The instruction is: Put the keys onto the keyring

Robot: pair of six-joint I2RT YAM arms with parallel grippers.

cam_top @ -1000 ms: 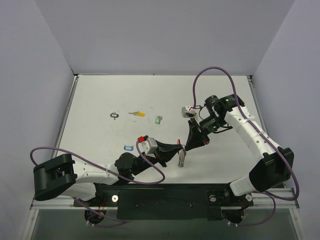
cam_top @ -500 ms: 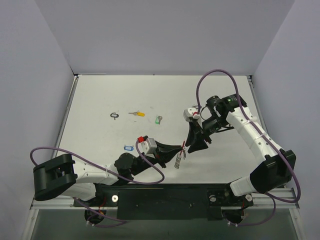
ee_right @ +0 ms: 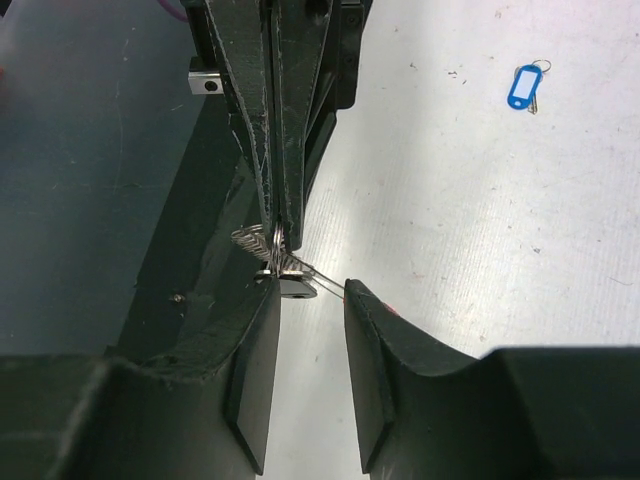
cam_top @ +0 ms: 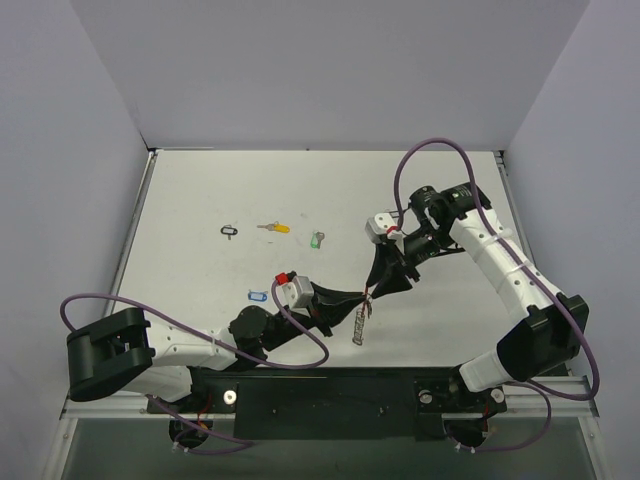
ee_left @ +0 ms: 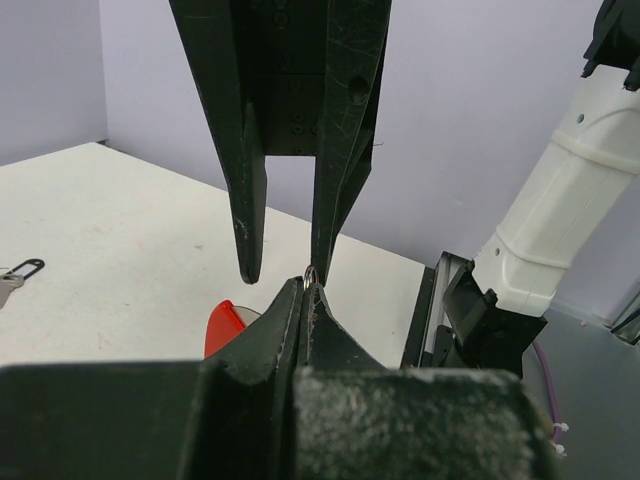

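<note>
Overhead, the left fingers come in low from the left, pinched shut on the keyring, which dangles just below their tips. The right fingers slope down gently, parted, tip to tip with them. Both wrist views show the wire ring at the fingertips. The left wrist view shows a red band beneath the closed fingers. The keys lie on the tabletop, well left of both.

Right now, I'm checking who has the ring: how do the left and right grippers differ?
The left gripper is shut, pinching the keyring by its metal loops; the right gripper stands open. Left reaches in low; right slopes gently down. Both tips meet at the keyring.
</note>
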